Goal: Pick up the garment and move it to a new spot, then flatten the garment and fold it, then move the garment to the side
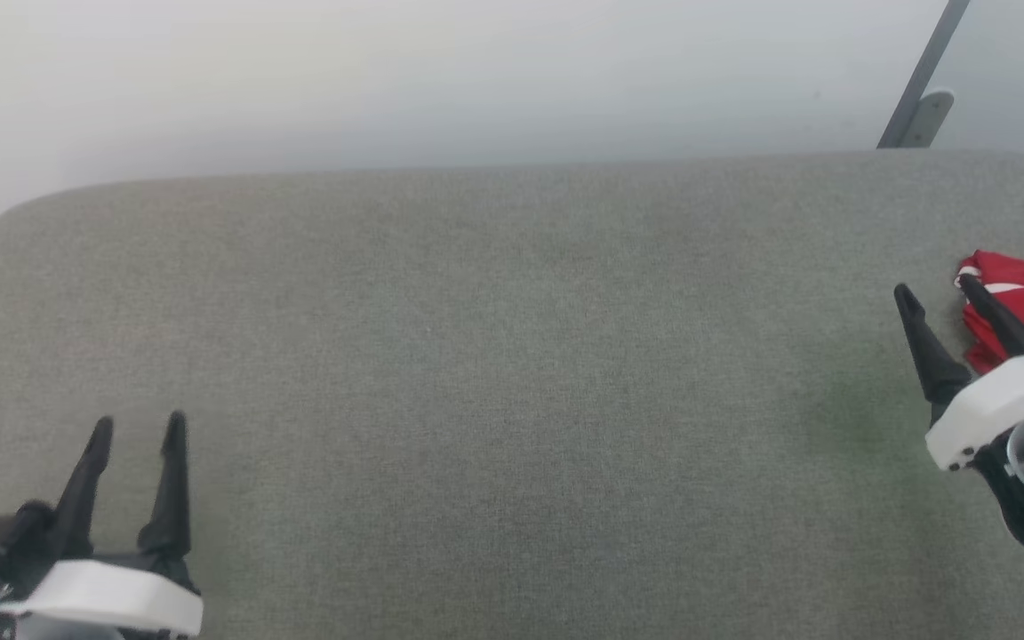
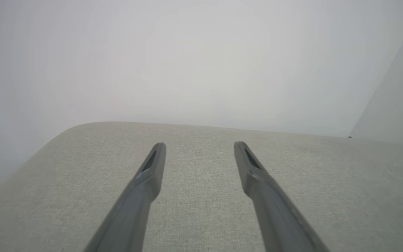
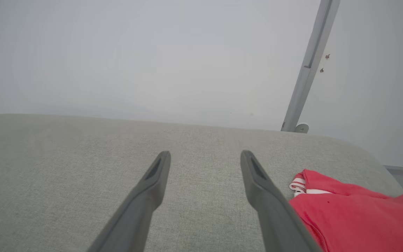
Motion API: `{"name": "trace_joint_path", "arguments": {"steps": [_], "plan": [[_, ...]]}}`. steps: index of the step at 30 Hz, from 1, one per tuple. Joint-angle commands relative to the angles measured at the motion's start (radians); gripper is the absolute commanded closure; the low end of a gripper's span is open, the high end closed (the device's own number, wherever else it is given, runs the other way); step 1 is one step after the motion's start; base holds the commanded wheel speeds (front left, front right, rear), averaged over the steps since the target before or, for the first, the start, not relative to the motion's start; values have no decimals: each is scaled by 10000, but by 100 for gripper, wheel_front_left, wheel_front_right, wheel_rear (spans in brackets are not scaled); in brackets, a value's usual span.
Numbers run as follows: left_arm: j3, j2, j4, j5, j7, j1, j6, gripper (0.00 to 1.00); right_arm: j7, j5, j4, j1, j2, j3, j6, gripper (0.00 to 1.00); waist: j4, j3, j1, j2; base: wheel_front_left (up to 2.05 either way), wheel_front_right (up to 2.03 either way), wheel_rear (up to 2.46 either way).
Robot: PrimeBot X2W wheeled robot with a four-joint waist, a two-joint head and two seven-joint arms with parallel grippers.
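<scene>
The garment (image 1: 1023, 289) is a bunched red shirt with red-and-white striped trim, lying at the far right edge of the grey cushioned surface (image 1: 512, 356). My right gripper (image 1: 934, 289) stands open just left of it, one finger overlapping its edge. In the right wrist view the garment (image 3: 355, 213) lies to the right of my open right gripper (image 3: 205, 154), with nothing between the fingers. My left gripper (image 1: 139, 422) is open at the lower left, far from the garment. The left wrist view has my left gripper (image 2: 199, 144) open over bare fabric.
A pale wall rises behind the cushioned surface. A grey metal pole (image 1: 921, 76) with a bracket leans at the back right; the same pole (image 3: 310, 66) stands beyond the cushion in the right wrist view. The surface's rounded far-left corner (image 1: 5, 222) drops off.
</scene>
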Motion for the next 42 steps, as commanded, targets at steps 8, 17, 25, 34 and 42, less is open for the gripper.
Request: {"name": "trace_joint_path", "arguments": {"steps": [8,17,25,34,42], "plan": [[747,-347,-183,138,-47,968,-140,0,-71,-1086,-1428,1789,652,-1598,-19,0,-5,-497,0,-1,0,0,0],[1158,-458,-154,202,-47,1311,-242,0,-73,-1710,-2386,3020,1253,-2457,-18,0,-74,-653,0,-1,0,0,0],[1259,-624,-167,230,-47,1432,-295,0,-72,-1997,-3146,3781,1656,-2939,-18,0,-69,-708,0,-1,0,0,0],[1239,-672,-167,117,-47,1462,-293,0,-75,-2120,-3511,4192,1878,-3101,-18,0,-107,-726,0,-1,0,0,0],[1354,-715,-273,75,-47,1405,-296,0,-73,-2056,-3568,4207,1993,-3058,-18,0,-112,-749,0,-1,0,0,0]]}}
